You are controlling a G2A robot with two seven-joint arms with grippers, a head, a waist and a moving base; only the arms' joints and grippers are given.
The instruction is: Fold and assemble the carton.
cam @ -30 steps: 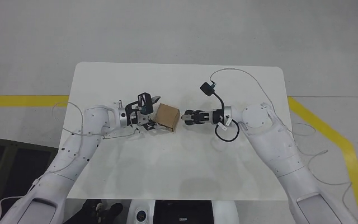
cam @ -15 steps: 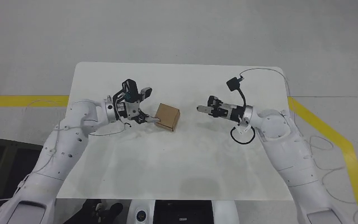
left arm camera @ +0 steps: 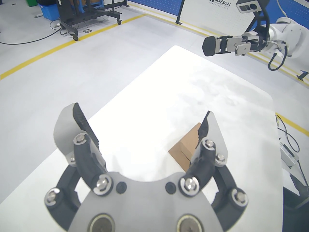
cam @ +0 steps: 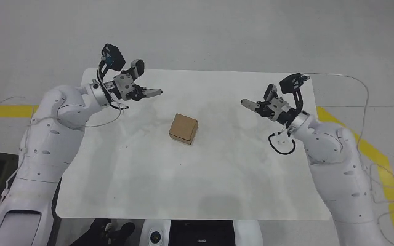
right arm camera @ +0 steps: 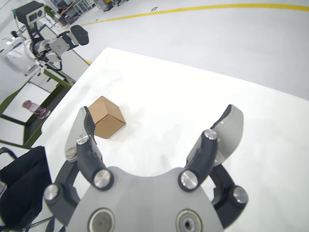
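Carton (cam: pixel 184 128) sits mid-frame, and your left gripper (cam: pixel 149 93), upper left, is nearer | right gripper (cam: pixel 247 104) right of centre | both spread wide, holding nothing

The carton (cam: pixel 184 128) is a small brown cardboard cube, folded shut. It rests flat on the white table (cam: pixel 246 178), just off its middle toward ten o'clock, turned slightly askew.

Much of the carton (left arm camera: pixel 184 149) is covered by a finger (left arm camera: pixel 212 136) of the left gripper (left arm camera: pixel 142 108) in the left wrist view, one corner is masked by a finger (right arm camera: pixel 77 129) of the right gripper (right arm camera: pixel 158 107) in the right wrist view, and its seams are perhaps too small to be judged from above.
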